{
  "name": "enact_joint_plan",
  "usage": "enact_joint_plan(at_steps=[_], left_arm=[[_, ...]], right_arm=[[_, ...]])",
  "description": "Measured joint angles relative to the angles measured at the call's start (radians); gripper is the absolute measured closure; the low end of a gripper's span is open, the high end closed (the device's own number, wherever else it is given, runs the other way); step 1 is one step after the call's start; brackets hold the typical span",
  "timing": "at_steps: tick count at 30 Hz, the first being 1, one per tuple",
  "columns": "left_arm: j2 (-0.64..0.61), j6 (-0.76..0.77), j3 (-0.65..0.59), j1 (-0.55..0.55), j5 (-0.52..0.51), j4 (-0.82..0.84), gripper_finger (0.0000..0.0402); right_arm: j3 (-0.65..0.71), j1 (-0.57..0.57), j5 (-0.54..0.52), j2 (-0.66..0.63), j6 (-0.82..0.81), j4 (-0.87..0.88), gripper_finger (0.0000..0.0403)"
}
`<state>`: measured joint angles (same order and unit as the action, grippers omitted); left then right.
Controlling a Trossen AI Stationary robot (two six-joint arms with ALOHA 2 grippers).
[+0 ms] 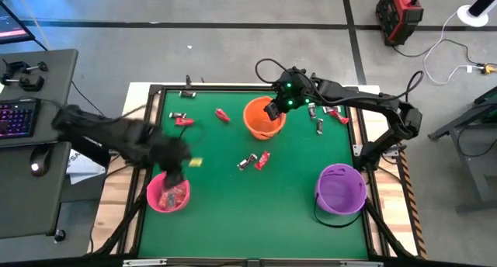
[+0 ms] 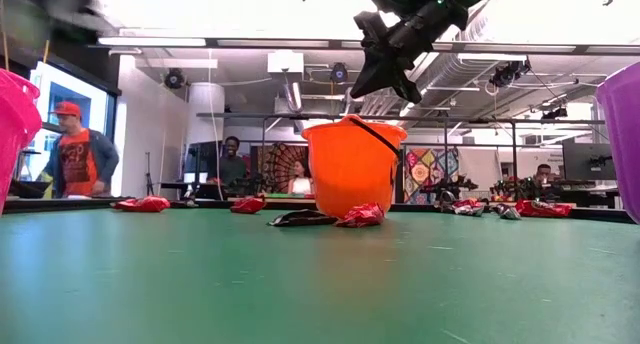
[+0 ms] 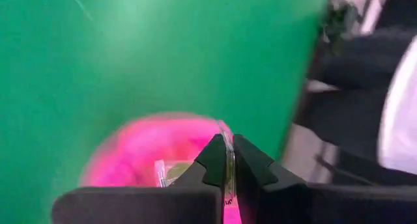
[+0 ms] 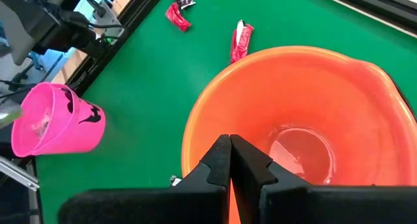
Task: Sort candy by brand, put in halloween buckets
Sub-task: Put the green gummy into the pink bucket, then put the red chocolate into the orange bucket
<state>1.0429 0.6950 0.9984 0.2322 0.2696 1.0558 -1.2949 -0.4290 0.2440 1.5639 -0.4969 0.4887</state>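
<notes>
My left gripper [image 3: 228,160], blurred in the high view [image 1: 182,164], is shut on a candy in a clear wrapper with a yellow-green part [image 1: 194,162]. It hangs just above the pink bucket [image 1: 168,195], which holds red candy. My right gripper [image 4: 229,152] is shut on nothing and hovers over the rim of the orange bucket [image 1: 262,118]. That bucket stands upright and is empty. The purple bucket [image 1: 340,188] stands at the near right. Loose candy lies on the green table: red pieces [image 1: 223,116], and a dark and a red one [image 1: 255,161]. My left gripper pinches a thin edge of the clear wrapper [image 3: 228,142] between its two fingers. The fingers slant down from above. The yellow-green part [image 3: 168,173] sticks out to one side of the fingers. The candy is lifted clear, over the pink bucket's mouth [image 3: 150,146].
More candy lies near the far right edge [image 1: 330,116] and the far left [image 1: 182,119]. A black frame [image 1: 159,90] rims the table. A desk with a keyboard [image 1: 19,116] stands to the left. People [image 2: 80,149] are in the room beyond the far edge.
</notes>
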Motion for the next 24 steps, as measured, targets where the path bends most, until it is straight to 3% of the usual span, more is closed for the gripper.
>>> enact_joint_plan(at_steps=[5, 10, 14, 18, 24], left_arm=[[-0.025, 0.422, -0.042, 0.324, -0.137, 0.016, 0.0382], [-0.021, 0.623, -0.091, 0.449, -0.204, 0.058, 0.0325], [-0.022, 0.626, -0.123, 0.445, -0.206, 0.057, 0.0266], [-0.024, 0.530, -0.129, 0.401, -0.221, 0.036, 0.0211], [-0.053, 0.372, -0.084, 0.294, -0.311, -0.012, 0.0160]], right_arm=[[0.000, 0.000, 0.000, 0.000, 0.000, 0.000, 0.0402], [0.000, 0.000, 0.000, 0.000, 0.000, 0.000, 0.0402], [0.000, 0.000, 0.004, 0.000, -0.038, 0.000, 0.0402], [0.000, 0.000, 0.112, -0.009, -0.048, 0.000, 0.0402], [0.000, 0.006, 0.151, -0.098, -0.004, 0.045, 0.0402]])
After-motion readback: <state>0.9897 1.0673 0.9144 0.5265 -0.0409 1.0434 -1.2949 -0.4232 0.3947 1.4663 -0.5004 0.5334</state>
